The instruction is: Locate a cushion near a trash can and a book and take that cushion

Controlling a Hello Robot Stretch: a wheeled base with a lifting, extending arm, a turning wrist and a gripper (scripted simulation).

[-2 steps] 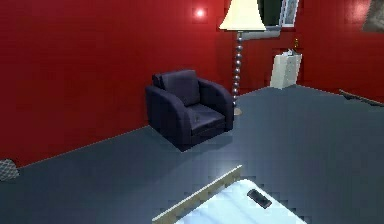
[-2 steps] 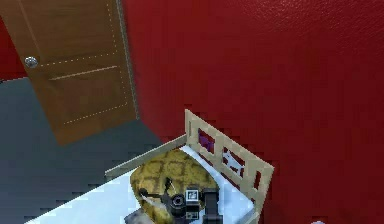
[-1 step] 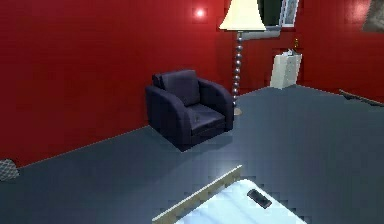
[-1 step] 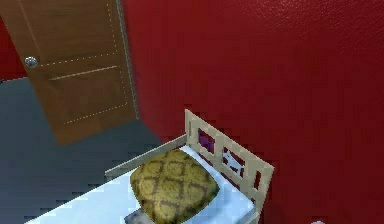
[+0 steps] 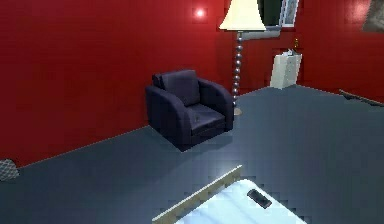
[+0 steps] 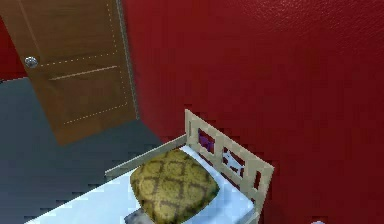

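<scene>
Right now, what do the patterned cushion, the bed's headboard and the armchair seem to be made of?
Cushion: probably soft woven fabric, matte, judging by its plump rounded shape and yellow-brown lattice pattern.
Headboard: likely pale wood with a smooth light finish, built of flat rails with cut-outs.
Armchair: dark blue padded upholstery. A faint sheen leaves fabric or leather open.

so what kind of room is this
Probably a bedroom. There is a bed with a slatted headboard and a yellow patterned cushion lying on it. A dark armchair and a floor lamp stand by the red wall.
</scene>
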